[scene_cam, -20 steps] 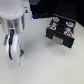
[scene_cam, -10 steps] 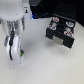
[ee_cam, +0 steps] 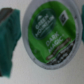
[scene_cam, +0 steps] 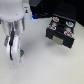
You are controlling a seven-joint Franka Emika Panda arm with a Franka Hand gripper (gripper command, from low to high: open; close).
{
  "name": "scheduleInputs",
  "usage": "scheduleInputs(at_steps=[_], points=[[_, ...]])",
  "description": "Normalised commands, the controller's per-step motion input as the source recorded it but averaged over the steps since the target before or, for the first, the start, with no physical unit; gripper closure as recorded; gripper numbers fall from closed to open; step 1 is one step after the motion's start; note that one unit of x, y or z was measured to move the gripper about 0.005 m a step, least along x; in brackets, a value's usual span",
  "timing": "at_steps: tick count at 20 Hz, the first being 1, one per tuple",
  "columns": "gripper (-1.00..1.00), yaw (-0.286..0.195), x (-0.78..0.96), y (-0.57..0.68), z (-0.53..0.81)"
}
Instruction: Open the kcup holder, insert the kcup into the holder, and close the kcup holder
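The kcup (ee_cam: pixel 51 31) is seen close up in the wrist view, its round green foil top with pale printing filling most of the frame and ringed by a white rim. It is set on the pale surface (scene_cam: pixel 50 62). Beside it in that view, a blurred dark green shape (ee_cam: pixel 9 41) is visible; what it is cannot be told. In the exterior view a small green spot (scene_cam: pixel 23 52) is seen just at the gripper's right side, which is where the kcup appears to lie, at the exterior view's left. The gripper is held over it on the white arm (scene_cam: pixel 14 22). Whether the jaws are open or closed cannot be told from these blurred pictures.

The kcup holder (scene_cam: pixel 60 31) is placed well apart, toward the exterior view's upper right, a black box with its tray of round slots exposed and several pods (scene_cam: pixel 62 24) seated in it.
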Motion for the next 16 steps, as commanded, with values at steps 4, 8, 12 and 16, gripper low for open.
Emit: scheduleInputs(at_steps=[4, 8, 12, 16], points=[[1.00, -0.006, 0.02, 0.11, 0.17], [1.00, 0.000, 0.13, 0.37, 0.82], [1.00, 0.003, 0.17, 0.42, 0.88], [1.00, 0.012, 0.20, 0.47, 0.79]])
